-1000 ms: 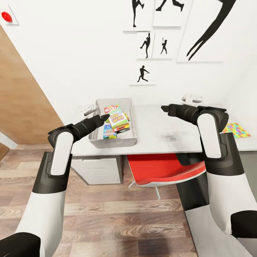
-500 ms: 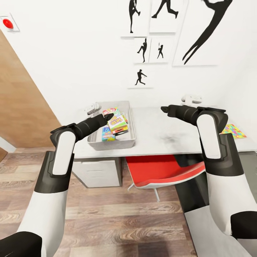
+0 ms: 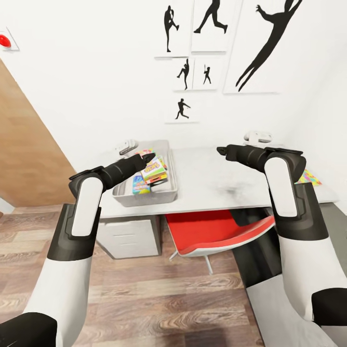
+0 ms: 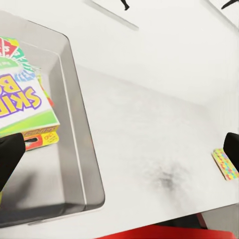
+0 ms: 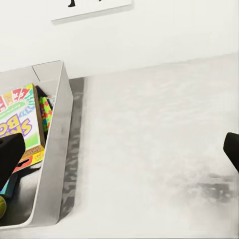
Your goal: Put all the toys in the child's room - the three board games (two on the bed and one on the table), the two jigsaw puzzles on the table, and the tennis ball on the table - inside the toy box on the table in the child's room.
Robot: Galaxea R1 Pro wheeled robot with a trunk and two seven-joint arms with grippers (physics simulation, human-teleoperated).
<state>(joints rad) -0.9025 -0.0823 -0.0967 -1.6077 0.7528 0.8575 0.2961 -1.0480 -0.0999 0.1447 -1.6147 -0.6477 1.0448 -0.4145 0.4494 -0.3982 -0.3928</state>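
The grey toy box (image 3: 144, 198) stands on the left end of the white table (image 3: 212, 178), with colourful board game boxes (image 3: 153, 169) stacked inside. The same box (image 4: 79, 149) (image 5: 55, 164) and games (image 4: 22, 107) (image 5: 20, 124) appear in both wrist views. A colourful jigsaw puzzle (image 3: 309, 177) (image 4: 224, 163) lies flat at the table's right end, partly behind my right arm. My left gripper (image 3: 147, 158) (image 4: 119, 149) hovers open over the box's near side. My right gripper (image 3: 221, 151) (image 5: 119, 149) is open above the table's middle. Both are empty.
A red chair (image 3: 217, 233) is tucked under the table, with a white drawer unit (image 3: 130, 236) to its left. Small white objects (image 3: 258, 136) (image 3: 126, 146) sit by the back wall. A wooden panel (image 3: 29, 159) stands at left, over wood flooring.
The whole picture has shifted: table, box and wall pictures sit slightly further left and smaller, so the camera moved. Both arms hold the same pose, grippers still open.
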